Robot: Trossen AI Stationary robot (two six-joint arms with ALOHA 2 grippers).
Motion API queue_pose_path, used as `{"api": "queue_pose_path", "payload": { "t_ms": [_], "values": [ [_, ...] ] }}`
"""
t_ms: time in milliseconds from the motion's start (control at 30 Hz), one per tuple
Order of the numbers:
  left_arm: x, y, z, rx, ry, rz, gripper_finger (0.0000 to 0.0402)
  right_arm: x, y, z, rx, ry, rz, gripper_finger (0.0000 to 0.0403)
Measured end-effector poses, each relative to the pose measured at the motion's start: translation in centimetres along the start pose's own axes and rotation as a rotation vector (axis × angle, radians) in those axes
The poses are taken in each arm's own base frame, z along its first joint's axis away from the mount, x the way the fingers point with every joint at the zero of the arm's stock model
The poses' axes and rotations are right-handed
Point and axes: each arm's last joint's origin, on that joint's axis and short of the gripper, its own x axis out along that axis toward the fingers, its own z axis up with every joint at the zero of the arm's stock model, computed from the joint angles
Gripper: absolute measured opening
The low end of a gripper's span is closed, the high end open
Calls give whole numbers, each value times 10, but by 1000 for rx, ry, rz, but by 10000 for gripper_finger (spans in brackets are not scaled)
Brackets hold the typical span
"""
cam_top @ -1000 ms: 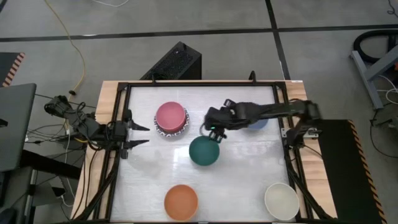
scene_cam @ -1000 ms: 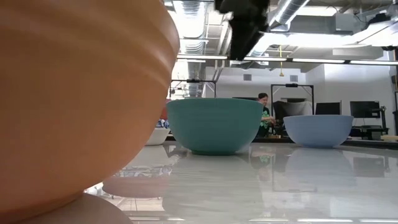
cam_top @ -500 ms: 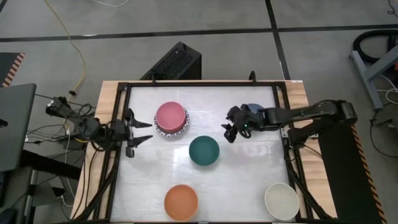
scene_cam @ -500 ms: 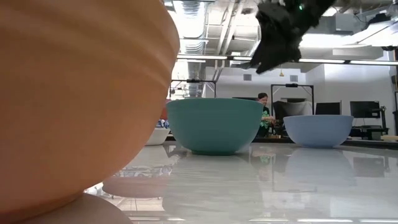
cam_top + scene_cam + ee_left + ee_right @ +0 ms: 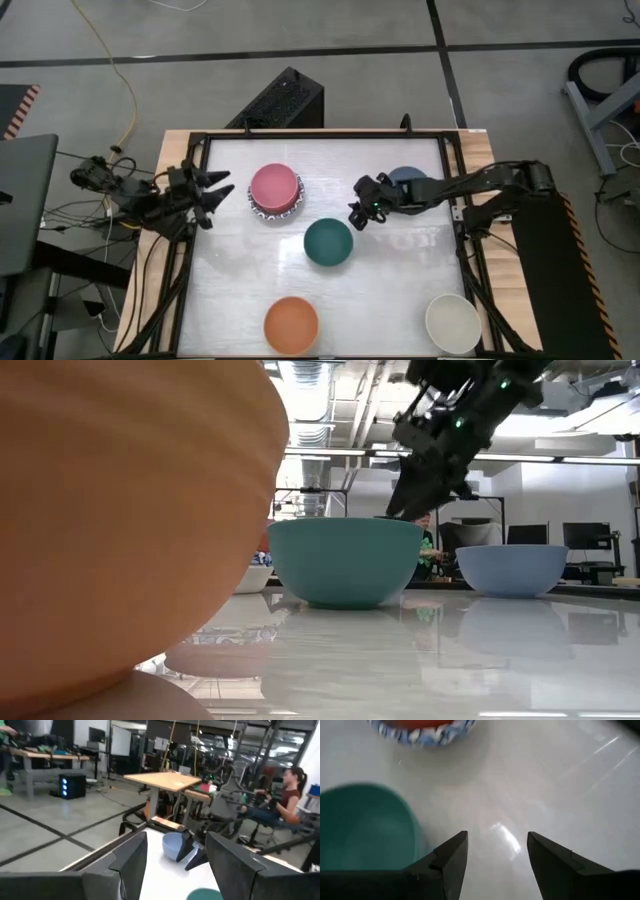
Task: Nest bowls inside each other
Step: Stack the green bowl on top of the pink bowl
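Note:
Five bowls stand on their bases on the white table. A pink bowl (image 5: 275, 186) sits inside a blue-and-white patterned dish (image 5: 422, 732). There are also a dark green bowl (image 5: 328, 242), an orange bowl (image 5: 291, 324), a cream bowl (image 5: 453, 322) and a blue bowl (image 5: 408, 177) half hidden under my right arm. My right gripper (image 5: 356, 216) hangs open and slanting down, just beyond the green bowl's (image 5: 365, 827) far right rim, with nothing between its fingers (image 5: 451, 857). My left gripper (image 5: 214, 190) is open at the table's left edge, pointing about level across the table.
In the low view the orange bowl (image 5: 130, 520) fills the near left, with the green bowl (image 5: 345, 560) and blue bowl (image 5: 512, 568) behind it. A black frame (image 5: 190, 250) borders the table. People sit at desks in the room beyond (image 5: 290, 795).
My right gripper, open throughout, has swung from above the green bowl toward the blue bowl. It has then come back and sunk low beside the green bowl's far right rim, tipping further down. My left gripper has rolled and tipped up at the left edge. No bowl has moved.

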Motion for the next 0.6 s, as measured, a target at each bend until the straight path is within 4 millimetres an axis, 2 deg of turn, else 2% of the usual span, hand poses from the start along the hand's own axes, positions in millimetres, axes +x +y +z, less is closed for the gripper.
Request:
{"api": "queue_pose_path", "payload": {
  "t_ms": [300,600],
  "values": [
    [-6,9,-2,41,154,27,191,23,19,13,14,22,92,224],
    [-6,9,-2,35,155,12,191,13,26,27,-41,-29,120,224]
  ]
}}
